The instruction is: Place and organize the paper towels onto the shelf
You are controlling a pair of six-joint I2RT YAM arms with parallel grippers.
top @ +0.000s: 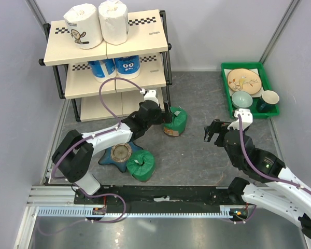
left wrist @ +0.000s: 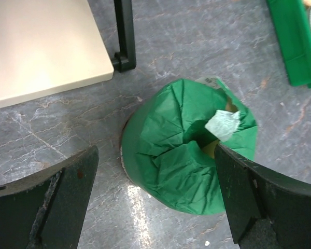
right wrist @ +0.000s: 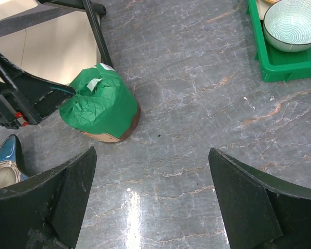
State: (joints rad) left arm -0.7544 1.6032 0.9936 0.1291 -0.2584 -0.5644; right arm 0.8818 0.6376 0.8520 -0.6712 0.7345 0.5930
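The shelf (top: 145, 32) stands at the back left. Two white paper towels (top: 98, 23) are on its top board and two blue ones (top: 115, 66) on the middle board. One green roll (top: 175, 121) stands on the floor by the shelf's right leg. My left gripper (top: 166, 115) is open just short of it; in the left wrist view the roll (left wrist: 189, 150) sits between the fingers (left wrist: 249, 197), close to the right one. A second green roll (top: 141, 165) lies near the left arm. My right gripper (top: 213, 132) is open and empty, right of the first roll (right wrist: 101, 106).
A blue star-shaped dish (top: 118, 154) lies beside the second green roll. A green tray (top: 266, 78) with a plate, a bowl (right wrist: 293, 23) and a cup stands at the back right. The shelf's bottom board (left wrist: 41, 46) and black leg (left wrist: 124, 36) are close to the left gripper.
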